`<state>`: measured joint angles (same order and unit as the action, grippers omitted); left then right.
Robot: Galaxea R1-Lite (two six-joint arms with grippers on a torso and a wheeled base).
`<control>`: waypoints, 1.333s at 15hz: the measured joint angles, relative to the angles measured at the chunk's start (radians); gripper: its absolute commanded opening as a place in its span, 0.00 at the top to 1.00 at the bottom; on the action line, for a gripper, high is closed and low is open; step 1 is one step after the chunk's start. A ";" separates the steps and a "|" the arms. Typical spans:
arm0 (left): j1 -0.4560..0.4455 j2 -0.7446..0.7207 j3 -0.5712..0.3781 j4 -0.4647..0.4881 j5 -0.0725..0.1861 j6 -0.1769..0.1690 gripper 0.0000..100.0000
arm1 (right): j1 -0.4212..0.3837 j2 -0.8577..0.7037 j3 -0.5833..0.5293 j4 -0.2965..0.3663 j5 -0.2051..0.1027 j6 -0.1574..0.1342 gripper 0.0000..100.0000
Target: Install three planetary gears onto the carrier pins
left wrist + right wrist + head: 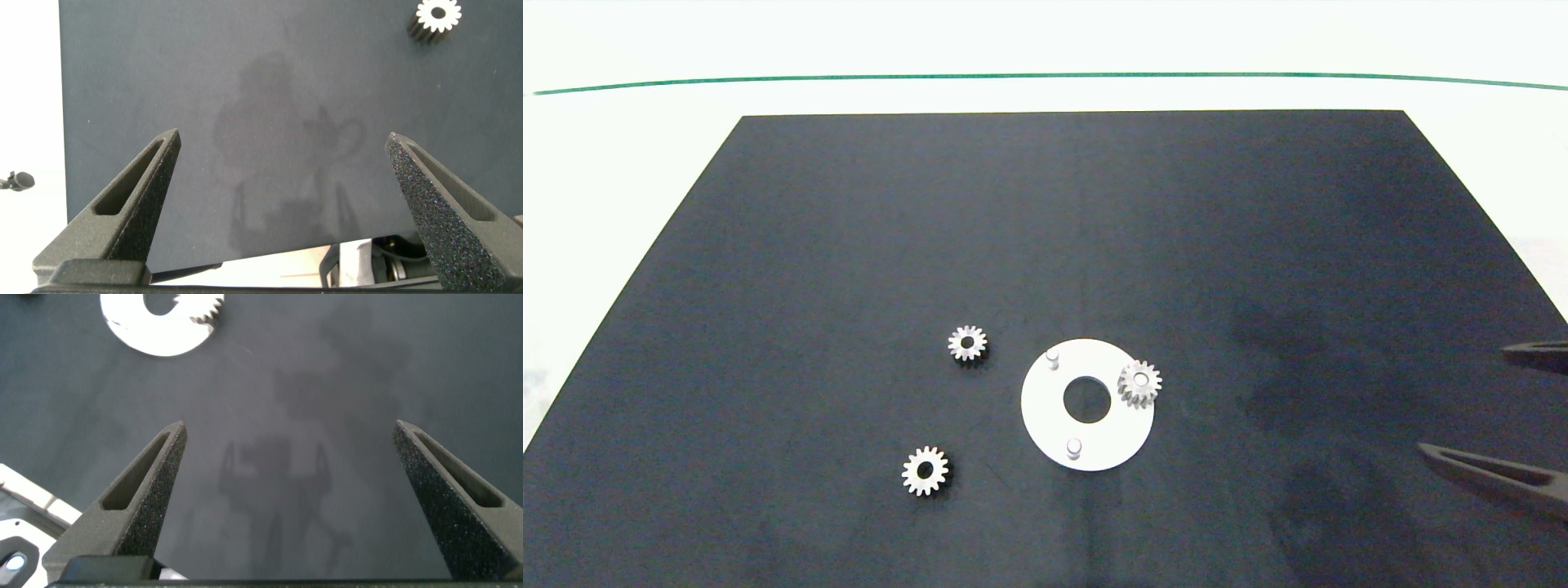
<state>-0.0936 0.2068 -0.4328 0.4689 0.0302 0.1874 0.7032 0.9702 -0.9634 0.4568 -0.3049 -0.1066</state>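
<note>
A white carrier disc [1045, 408] lies on the black mat, right of centre near the front. Two carrier pins stand bare on it: one at the far left [1053, 357], one at the front [1074, 447]. A planetary gear [1139, 382] sits on the disc's right side, a pale pin showing in its hole. Two more gears lie loose on the mat, one [967, 343] left of the disc and one [925, 470] nearer the front left. My right gripper [1462, 400] is open at the right edge, well away from the disc [155, 339]. My left gripper [282, 137] is open over bare mat, with a gear [439, 15] ahead of it.
The black mat [849, 245] covers most of the white table, and a green line [1045, 76] runs along the far side. The mat's left edge [59, 122] shows in the left wrist view.
</note>
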 measured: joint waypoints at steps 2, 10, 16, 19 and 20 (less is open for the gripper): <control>0.000 0.030 0.006 -0.006 -0.002 0.032 0.00 | -0.069 -0.186 0.090 0.014 -0.011 0.004 0.00; -0.009 0.176 0.046 -0.127 -0.033 0.143 0.00 | -0.333 -0.663 0.213 0.183 -0.019 0.003 0.00; -0.058 0.285 0.076 -0.202 -0.039 0.182 0.00 | -0.428 -0.812 0.216 0.206 -0.018 -0.003 0.00; -0.090 0.365 0.128 -0.352 -0.039 0.199 0.00 | -0.451 -0.844 0.215 0.206 -0.017 -0.013 0.00; -0.109 0.397 0.143 -0.399 -0.038 0.205 0.00 | -0.455 -0.853 0.215 0.206 -0.016 -0.013 0.00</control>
<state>-0.2030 0.6040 -0.2900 0.0702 -0.0081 0.3926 0.2485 0.1168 -0.7485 0.6628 -0.3204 -0.1198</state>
